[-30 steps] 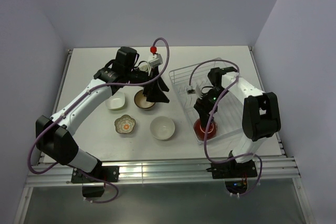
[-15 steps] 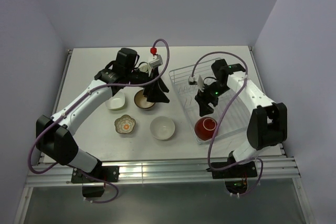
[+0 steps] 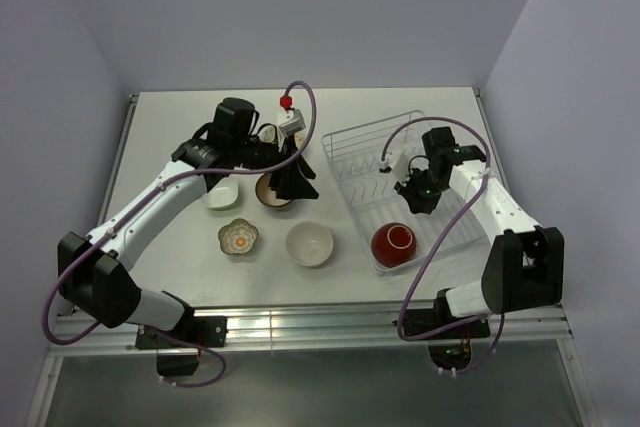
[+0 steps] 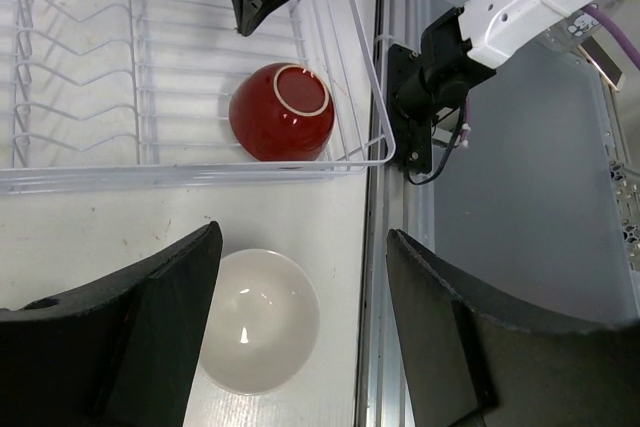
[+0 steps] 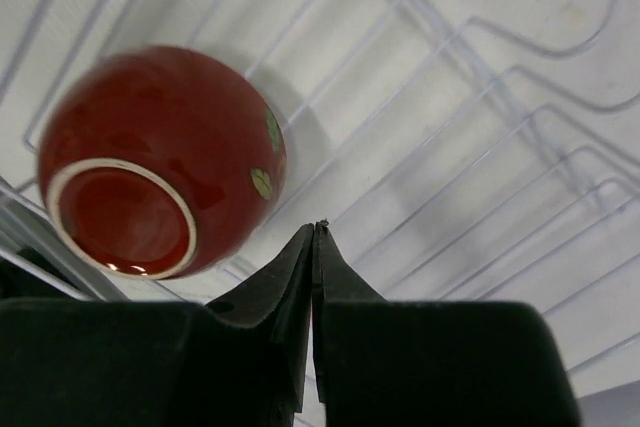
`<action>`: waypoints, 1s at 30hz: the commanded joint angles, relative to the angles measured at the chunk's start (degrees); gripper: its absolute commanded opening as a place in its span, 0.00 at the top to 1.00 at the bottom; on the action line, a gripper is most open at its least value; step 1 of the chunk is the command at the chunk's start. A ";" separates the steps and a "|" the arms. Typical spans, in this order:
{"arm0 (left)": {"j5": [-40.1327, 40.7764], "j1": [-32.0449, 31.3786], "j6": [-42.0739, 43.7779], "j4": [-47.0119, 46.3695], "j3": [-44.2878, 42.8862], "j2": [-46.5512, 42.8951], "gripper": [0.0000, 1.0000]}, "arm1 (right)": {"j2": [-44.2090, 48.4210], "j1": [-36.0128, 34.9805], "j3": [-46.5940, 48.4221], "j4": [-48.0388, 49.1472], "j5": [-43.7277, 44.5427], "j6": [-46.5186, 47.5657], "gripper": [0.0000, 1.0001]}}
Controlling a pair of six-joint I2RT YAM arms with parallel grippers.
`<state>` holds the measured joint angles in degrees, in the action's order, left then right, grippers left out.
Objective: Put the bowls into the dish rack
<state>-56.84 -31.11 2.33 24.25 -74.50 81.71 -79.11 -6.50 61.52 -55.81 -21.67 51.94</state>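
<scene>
A red bowl (image 3: 393, 242) lies upside down at the near end of the white wire dish rack (image 3: 372, 129). It also shows in the left wrist view (image 4: 281, 111) and the right wrist view (image 5: 160, 162). My right gripper (image 3: 416, 203) hangs over the middle of the rack, shut and empty (image 5: 318, 232), apart from the red bowl. My left gripper (image 3: 297, 185) is open (image 4: 302, 237) above the table, beside the dark brown bowl (image 3: 270, 193). A white-inside round bowl (image 3: 309, 244) (image 4: 255, 319) sits below it.
A flower-shaped patterned bowl (image 3: 239, 237) and a white squarish bowl (image 3: 220, 194) stand left of the brown one. A cream bowl (image 3: 268, 134) is partly hidden behind the left wrist. The aluminium rail (image 4: 400, 267) marks the table's near edge.
My right gripper shut and moved toward the middle of the rack. The bowl stays upside down at the near end. The left arm barely shifted.
</scene>
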 commanded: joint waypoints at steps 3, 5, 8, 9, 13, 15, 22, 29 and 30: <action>2.43 -0.26 0.75 -0.34 1.20 -2.26 0.28 | -1.48 -0.27 -2.62 5.27 6.73 -1.41 0.93; 2.78 -0.09 0.92 -0.34 1.46 -2.35 0.27 | -2.10 -0.70 -3.24 5.19 6.91 -0.97 0.92; 2.87 0.00 1.19 0.01 1.90 -2.26 0.27 | -2.28 -1.32 -3.95 4.14 5.77 -0.44 0.92; 3.05 0.00 1.45 0.09 1.99 -2.00 0.27 | -2.36 -1.49 -4.38 3.87 5.15 -0.27 0.91; 3.84 0.09 1.71 0.36 2.34 -1.64 0.27 | -2.10 -3.07 -5.35 2.90 4.62 0.26 0.90; 4.02 0.09 1.71 0.36 2.34 -1.38 0.27 | -2.19 -3.95 -5.36 2.38 4.18 0.26 0.89; 4.02 0.44 1.45 -0.08 2.25 -0.94 0.27 | -2.63 -5.01 -4.74 1.41 2.42 0.53 0.86; 4.02 0.44 1.63 0.01 1.90 -0.59 0.27 | -2.72 -7.21 -5.70 1.23 0.93 0.09 0.83; 4.02 0.44 1.45 0.01 1.90 -0.59 0.27 | -2.63 -7.47 -5.71 1.41 0.93 -0.17 0.83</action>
<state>-52.62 -30.81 3.03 24.84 -72.31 81.58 -81.65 -12.91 56.55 -53.63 -19.00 51.90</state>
